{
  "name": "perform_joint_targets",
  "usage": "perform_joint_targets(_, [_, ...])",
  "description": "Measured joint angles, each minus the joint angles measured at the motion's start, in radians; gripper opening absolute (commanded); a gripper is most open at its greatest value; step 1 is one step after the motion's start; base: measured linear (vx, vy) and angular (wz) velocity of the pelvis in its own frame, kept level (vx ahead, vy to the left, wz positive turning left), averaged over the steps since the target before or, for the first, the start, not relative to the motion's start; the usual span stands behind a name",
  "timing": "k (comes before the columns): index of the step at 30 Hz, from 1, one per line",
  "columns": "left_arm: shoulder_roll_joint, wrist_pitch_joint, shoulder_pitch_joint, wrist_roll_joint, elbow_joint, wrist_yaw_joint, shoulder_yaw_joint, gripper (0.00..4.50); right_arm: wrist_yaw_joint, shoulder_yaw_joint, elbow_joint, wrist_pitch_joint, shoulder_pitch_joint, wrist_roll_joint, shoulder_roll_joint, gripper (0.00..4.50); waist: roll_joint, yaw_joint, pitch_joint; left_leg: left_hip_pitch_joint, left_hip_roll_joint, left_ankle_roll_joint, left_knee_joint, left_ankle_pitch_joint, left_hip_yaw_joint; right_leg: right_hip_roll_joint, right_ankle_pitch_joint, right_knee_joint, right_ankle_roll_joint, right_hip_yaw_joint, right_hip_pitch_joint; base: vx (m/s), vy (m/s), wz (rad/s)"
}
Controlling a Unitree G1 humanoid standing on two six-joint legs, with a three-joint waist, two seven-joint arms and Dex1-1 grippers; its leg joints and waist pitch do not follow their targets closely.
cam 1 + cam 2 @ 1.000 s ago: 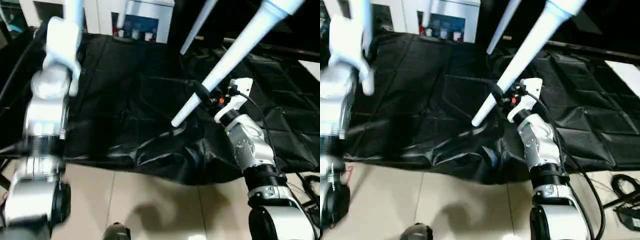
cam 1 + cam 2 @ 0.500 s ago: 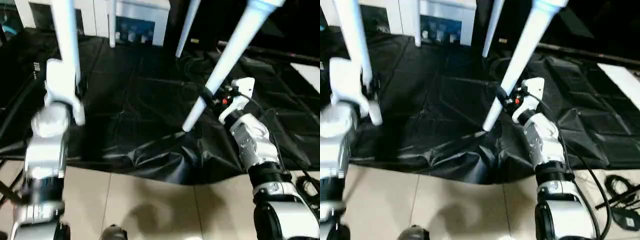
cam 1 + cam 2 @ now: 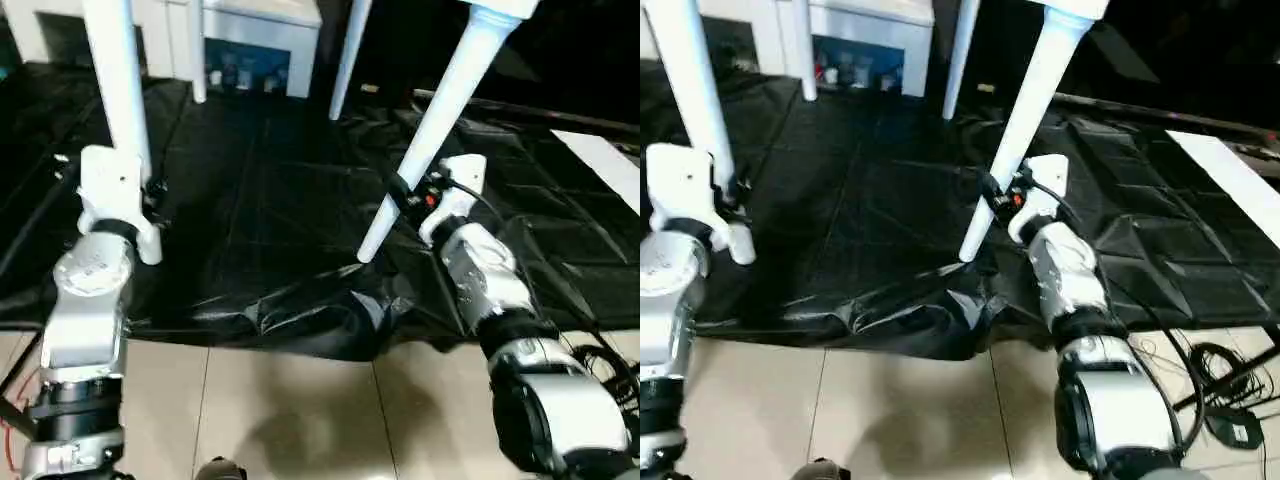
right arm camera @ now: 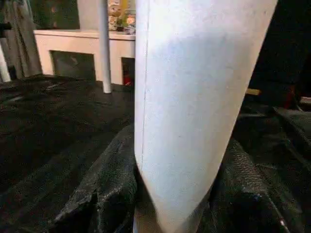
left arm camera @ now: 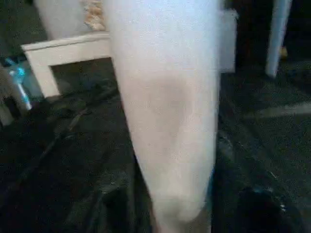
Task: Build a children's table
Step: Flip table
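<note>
The right end effector (image 3: 400, 190) is gripping a white tube leg (image 3: 436, 120) above the black sheet (image 3: 270, 190), the leg slanting with its tip on the sheet. The left end effector (image 3: 150, 190) is clamping another leg (image 3: 115, 75), upright over the sheet's left side.

Lab/test rm: tiled floor (image 3: 300, 400), cables (image 3: 1225, 385)
</note>
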Motion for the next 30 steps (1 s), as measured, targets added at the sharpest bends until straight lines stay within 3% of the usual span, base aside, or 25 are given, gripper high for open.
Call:
perform_joint_targets(6, [-0.001,0.021,0.056,0.008,-0.008,0.012,-0.009,2.89,-0.001,-0.008,0.090,-0.014,0.014,-0.009,0.023,2.56,0.006,-0.006,0.006,-0.006,0.000,0.000,-0.001,0.000,-0.005,0.000,0.001,-0.009,-0.001,-0.004,-0.005,0.000,0.000,0.00])
perform_joint_targets(7, [0.001,0.021,0.071,0.008,-0.021,0.017,-0.006,3.01,0.006,-0.010,0.089,-0.018,0.023,-0.007,0.024,2.64,0.013,-0.006,0.011,-0.010,-0.001,0.000,-0.002,0.000,-0.005,0.000,0.002,-0.013,-0.004,-0.004,-0.009,0.000,0.000,0.00])
perform_joint_targets(10, [0.006,0.019,0.107,0.009,-0.062,0.017,0.002,3.27,0.029,-0.013,0.081,-0.038,0.040,-0.002,0.024,2.93,0.011,-0.007,0.010,-0.019,-0.002,0.000,-0.002,0.000,-0.001,-0.006,0.033,-0.014,-0.021,-0.006,-0.016,0.000,0.000,0.00])
perform_joint_targets(13, [0.002,0.005,0.169,0.002,-0.119,0.012,0.013,3.61,0.056,-0.019,-0.006,-0.054,0.086,0.014,0.023,3.16,0.012,-0.005,0.011,-0.020,0.001,0.000,-0.003,0.000,0.003,-0.012,0.044,-0.014,-0.010,-0.017,-0.019,0.000,0.000,0.00])
perform_joint_targets(16, [-0.019,-0.027,0.272,-0.023,-0.198,0.004,0.032,3.93,0.077,-0.022,-0.159,-0.047,0.194,0.051,0.030,3.50,0.014,-0.001,0.011,-0.019,0.005,0.000,-0.006,0.001,0.004,-0.010,0.039,-0.013,-0.004,-0.020,-0.020,0.053,-0.031,0.00])
perform_joint_targets(19, [-0.069,-0.028,0.345,-0.068,-0.278,0.006,0.066,4.05,0.095,-0.008,-0.341,0.012,0.309,0.078,0.036,3.55,0.019,-0.001,0.012,-0.021,0.011,-0.001,-0.006,0.001,0.005,-0.004,0.038,-0.015,-0.006,-0.020,-0.021,0.000,0.000,0.00])
perform_joint_targets(23, [-0.147,-0.029,0.488,-0.117,-0.392,0.023,0.085,4.05,0.131,0.065,-0.592,0.118,0.507,0.085,0.020,3.55,0.024,-0.007,0.014,-0.017,0.015,-0.001,-0.009,0.000,0.006,0.001,0.037,-0.017,-0.005,-0.017,-0.020,0.000,0.000,0.00])
perform_joint_targets(28, [-0.163,-0.036,0.539,-0.119,-0.425,0.027,0.050,4.05,0.089,0.086,-0.765,0.237,0.632,0.085,0.005,3.55,0.034,-0.007,0.019,-0.006,0.015,-0.003,-0.015,-0.001,0.004,0.001,0.034,-0.019,0.000,-0.018,-0.020,-0.011,-0.002,0.00])
perform_joint_targets(30, [-0.168,-0.048,0.571,-0.119,-0.433,0.023,0.018,4.05,0.025,0.093,-0.889,0.275,0.732,0.068,0.010,3.55,0.040,-0.006,0.018,-0.001,0.015,-0.004,-0.019,-0.001,0.004,0.002,0.034,-0.025,0.001,-0.018,-0.017,0.000,0.000,0.00])
